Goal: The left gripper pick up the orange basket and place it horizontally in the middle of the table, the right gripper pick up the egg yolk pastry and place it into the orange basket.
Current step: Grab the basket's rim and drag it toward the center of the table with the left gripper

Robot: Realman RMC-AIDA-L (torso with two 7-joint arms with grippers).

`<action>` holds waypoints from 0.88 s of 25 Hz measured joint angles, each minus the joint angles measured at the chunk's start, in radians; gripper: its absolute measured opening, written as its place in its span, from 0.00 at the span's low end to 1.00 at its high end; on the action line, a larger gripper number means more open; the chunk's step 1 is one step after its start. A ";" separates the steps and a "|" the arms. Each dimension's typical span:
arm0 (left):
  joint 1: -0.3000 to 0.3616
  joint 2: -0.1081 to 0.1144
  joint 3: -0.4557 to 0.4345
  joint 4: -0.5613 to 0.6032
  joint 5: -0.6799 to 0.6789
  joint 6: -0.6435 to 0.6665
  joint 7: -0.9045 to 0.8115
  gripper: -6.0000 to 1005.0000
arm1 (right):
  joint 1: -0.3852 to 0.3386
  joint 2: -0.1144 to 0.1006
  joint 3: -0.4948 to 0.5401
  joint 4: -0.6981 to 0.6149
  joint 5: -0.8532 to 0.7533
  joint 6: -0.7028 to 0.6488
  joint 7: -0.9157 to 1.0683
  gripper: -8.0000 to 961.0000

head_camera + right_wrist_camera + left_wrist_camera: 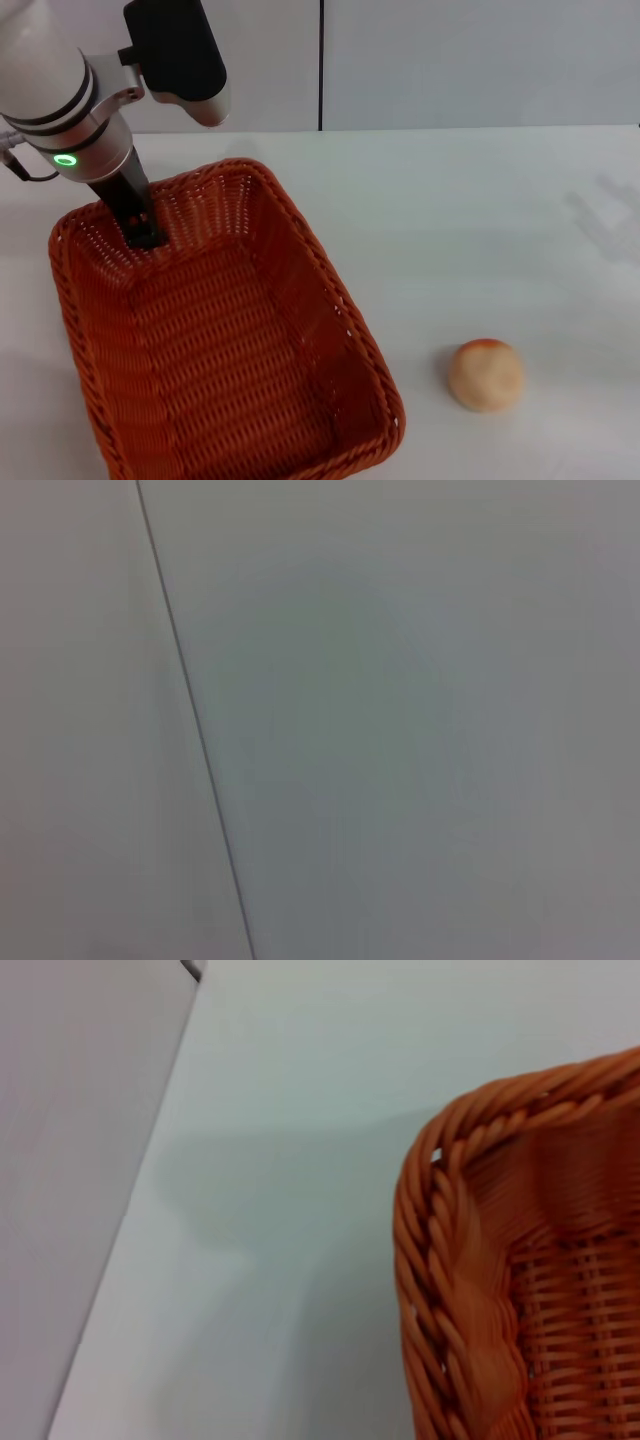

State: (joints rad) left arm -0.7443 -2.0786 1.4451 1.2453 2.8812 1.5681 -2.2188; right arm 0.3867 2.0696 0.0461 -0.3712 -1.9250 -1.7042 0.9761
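Observation:
The orange basket (325, 275) lies skewed on the left half of the white table (480, 210), its long side running from the far left toward the near middle. My left gripper (141, 226) reaches down at the basket's far left wall, just inside the braided rim. In the left wrist view a corner of the orange basket (435, 1260) fills the right side, with bare table beside it. The egg yolk pastry (486, 374), a small tan ball with a browner top, rests alone on the table to the right of the basket. My right gripper is out of view.
A pale wall with a dark vertical seam (321, 65) stands behind the table. The right wrist view shows only a plain grey surface crossed by a thin dark line (195, 730).

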 joint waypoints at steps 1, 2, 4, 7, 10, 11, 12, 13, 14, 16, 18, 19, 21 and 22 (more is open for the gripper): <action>0.000 0.000 0.000 0.000 0.000 0.000 0.000 0.37 | 0.002 0.000 0.001 0.001 0.000 0.003 -0.004 0.60; -0.002 0.000 0.001 0.000 -0.001 -0.005 -0.042 0.35 | 0.003 0.000 0.002 0.002 0.000 0.005 -0.009 0.60; -0.006 0.000 0.001 -0.002 0.000 -0.008 -0.074 0.34 | 0.005 0.000 0.003 0.004 0.002 0.005 -0.015 0.60; -0.024 0.000 -0.020 -0.008 -0.001 -0.013 -0.143 0.32 | 0.008 -0.001 0.004 0.003 0.002 0.005 -0.017 0.60; -0.056 0.000 -0.073 -0.041 -0.003 -0.007 -0.216 0.30 | 0.010 -0.006 0.005 -0.001 0.006 0.005 -0.017 0.60; -0.082 0.002 -0.112 -0.081 -0.003 -0.003 -0.255 0.30 | 0.010 -0.010 0.004 -0.001 0.010 0.003 -0.016 0.60; -0.109 0.004 -0.155 -0.125 -0.002 0.002 -0.283 0.29 | 0.010 -0.012 0.004 -0.002 0.013 0.002 -0.015 0.60; -0.134 0.006 -0.196 -0.168 -0.002 0.004 -0.305 0.29 | 0.011 -0.014 0.005 -0.002 0.015 0.000 -0.015 0.60; -0.134 0.006 -0.196 -0.168 -0.002 0.004 -0.305 0.29 | 0.011 -0.016 0.005 -0.003 0.019 -0.001 -0.014 0.60; -0.212 0.015 -0.348 -0.310 0.005 0.010 -0.342 0.28 | 0.011 -0.021 0.005 -0.003 0.024 -0.001 -0.014 0.60; -0.238 0.021 -0.392 -0.351 0.006 0.010 -0.368 0.27 | 0.011 -0.026 0.004 -0.003 0.027 -0.001 -0.013 0.60; -0.246 0.022 -0.395 -0.357 0.007 0.010 -0.393 0.26 | 0.012 -0.028 0.004 -0.003 0.027 0.000 -0.013 0.60; -0.256 0.025 -0.393 -0.362 0.007 0.010 -0.434 0.24 | 0.016 -0.033 0.004 -0.003 0.028 -0.002 -0.013 0.60; -0.264 0.027 -0.393 -0.364 0.008 0.011 -0.468 0.24 | 0.018 -0.035 0.004 -0.003 0.028 -0.005 -0.012 0.60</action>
State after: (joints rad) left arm -1.0081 -2.0518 1.0521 0.8815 2.8887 1.5792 -2.6869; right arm 0.4049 2.0343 0.0505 -0.3746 -1.8969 -1.7087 0.9644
